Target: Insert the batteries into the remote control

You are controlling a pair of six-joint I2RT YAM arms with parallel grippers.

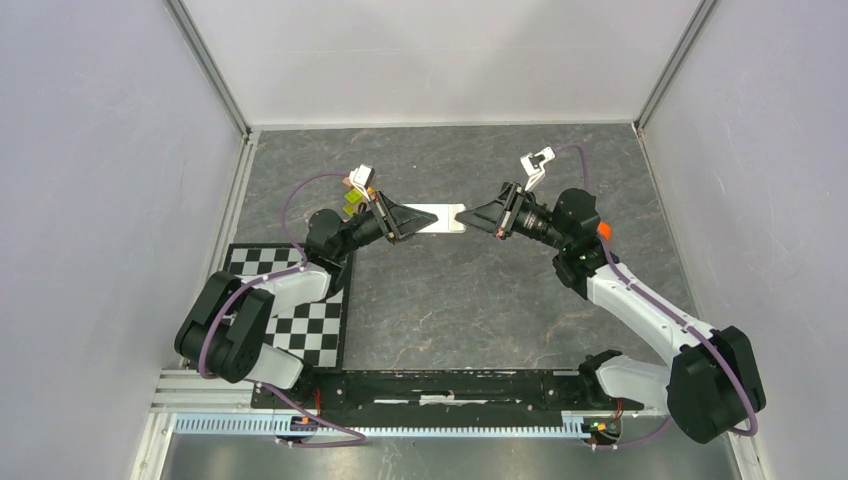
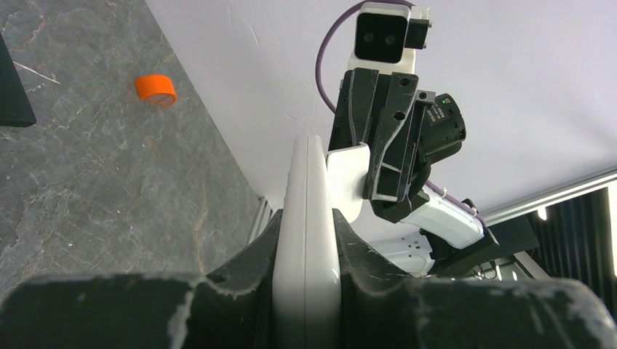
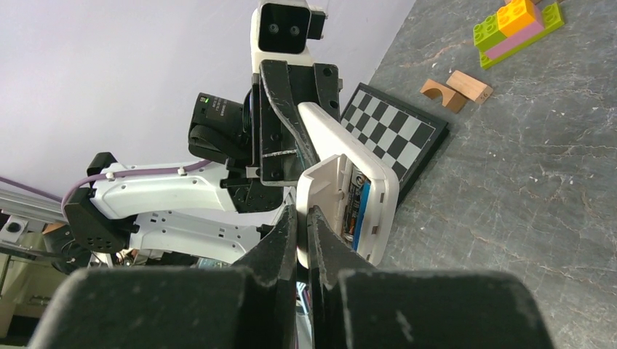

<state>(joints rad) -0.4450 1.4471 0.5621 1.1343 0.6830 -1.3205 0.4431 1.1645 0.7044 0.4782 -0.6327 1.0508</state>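
The grey marbled desk (image 1: 450, 310) lies open below, with the walls well apart. In mid-air, the left gripper (image 2: 305, 243) pinches the small white rounded remote control (image 1: 437, 218) between its fingers. The right gripper (image 3: 304, 225) pinches the thin white back cover (image 3: 320, 190), which is ajar. A bright blue battery (image 3: 361, 211) sits inside; a second cannot be made out. Closing the cover likely remains.

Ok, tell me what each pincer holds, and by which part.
Left pincer: the remote control, clamped across one end. Right pincer: the remote's opened battery cover, pinched by its edge.
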